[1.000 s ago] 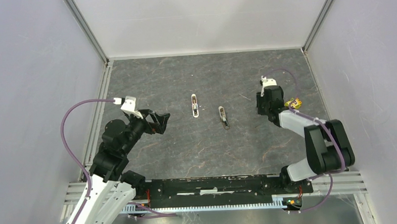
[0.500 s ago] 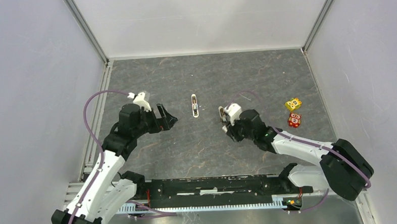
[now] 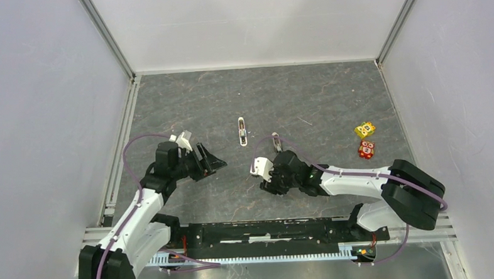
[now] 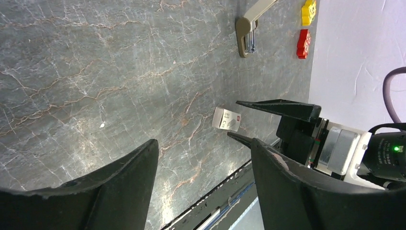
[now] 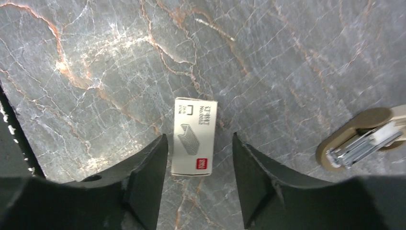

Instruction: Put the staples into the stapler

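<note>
2 dark fingers of the right gripper (image 5: 198, 143) stand apart on either side of the staple box (image 5: 194, 130). A sliver of background shows between each finger and the box, so this gripper is open and straddling it, not clamping it. The whitish box lies flat on the grey marbled surface (image 5: 95, 57), label up, with its red mark toward the wrist and a drawing of a staple strip on its face. To the right in that view lies the stapler (image 5: 361, 141), a slim tan body with its bright metal channel showing. It is near the box but apart from it.

Opposite, the left gripper (image 4: 203, 143) hangs over bare surface with its jaws spread wide and nothing between them, pointed toward the right one. Farther out, the overhead view shows a pale slim piece (image 3: 242, 130) beyond the stapler. A yellow cube (image 3: 365, 129) and a red cube (image 3: 366, 149) sit close together at the right, and these 2 look irrelevant to the job.

The box appears very light, small and thin-walled. The safest hold is probably across its 2 long sides near the middle, with a gentle squeeze. Too much force could crush it, and a grip at a corner could let the smooth card pivot or slip out. No loose staples can be made out. A strip of them is likely brittle, snapping if bent, and best held by its sides.
</note>
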